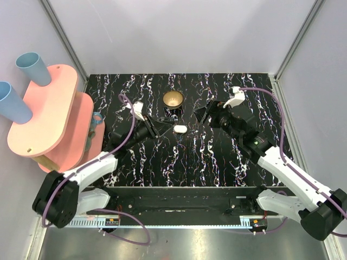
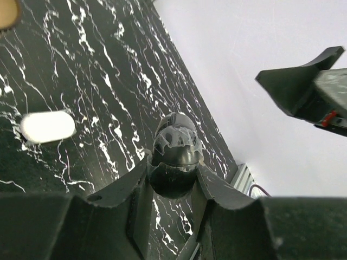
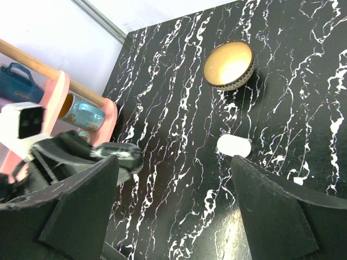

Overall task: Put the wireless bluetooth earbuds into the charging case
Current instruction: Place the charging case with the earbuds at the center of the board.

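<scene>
As pale walls (image 1: 179, 32) ring it, the black tabletop (image 1: 206, 162) bears the charging case (image 1: 180, 129).

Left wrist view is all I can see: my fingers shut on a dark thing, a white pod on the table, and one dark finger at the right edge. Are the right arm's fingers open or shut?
Observer: Open. In the right wrist view the right fingers stand wide apart, with nothing between them.
Operator: Thank you. Do you see any earbud?
Observer: Yes, a dark one between the left fingers. The charging case lies on the table. As far as I can tell, the brass bowl beyond it shows only its bare golden inside.
</scene>
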You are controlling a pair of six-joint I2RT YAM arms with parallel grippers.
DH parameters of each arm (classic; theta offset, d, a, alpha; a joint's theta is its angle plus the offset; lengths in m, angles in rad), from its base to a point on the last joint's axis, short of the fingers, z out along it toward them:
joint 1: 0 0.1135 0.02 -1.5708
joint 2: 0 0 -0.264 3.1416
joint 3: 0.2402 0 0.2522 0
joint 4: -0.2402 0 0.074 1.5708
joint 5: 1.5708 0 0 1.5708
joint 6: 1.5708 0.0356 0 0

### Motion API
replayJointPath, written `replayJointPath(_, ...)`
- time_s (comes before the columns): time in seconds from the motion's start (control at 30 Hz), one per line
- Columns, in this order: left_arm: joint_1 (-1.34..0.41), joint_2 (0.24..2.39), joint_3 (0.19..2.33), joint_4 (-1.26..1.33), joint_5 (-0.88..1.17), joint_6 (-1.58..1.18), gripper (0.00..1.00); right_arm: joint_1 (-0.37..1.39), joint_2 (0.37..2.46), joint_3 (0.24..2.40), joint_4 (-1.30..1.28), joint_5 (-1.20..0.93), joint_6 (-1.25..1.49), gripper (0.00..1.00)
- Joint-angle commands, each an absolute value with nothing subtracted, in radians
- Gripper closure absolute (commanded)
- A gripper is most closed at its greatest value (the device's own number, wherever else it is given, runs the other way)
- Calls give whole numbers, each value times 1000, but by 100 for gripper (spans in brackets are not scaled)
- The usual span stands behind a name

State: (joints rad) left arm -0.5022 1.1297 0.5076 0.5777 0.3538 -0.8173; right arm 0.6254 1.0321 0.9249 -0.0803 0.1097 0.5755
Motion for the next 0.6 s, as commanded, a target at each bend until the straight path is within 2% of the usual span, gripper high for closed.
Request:
replayJointPath(0.0, -509, 1218, 515, 709, 430, -906, 93, 609, 1028, 928, -74, 55, 592, 8)
replayJointPath(0.17, -528, 1325, 531, 765, 437, -953, 93, 571, 1034, 930, -112, -24, 632, 8)
replayJointPath(0.57, -581, 1549, 493, 1083, 417, -1161, 92, 558, 1063, 934, -110, -29, 653, 8)
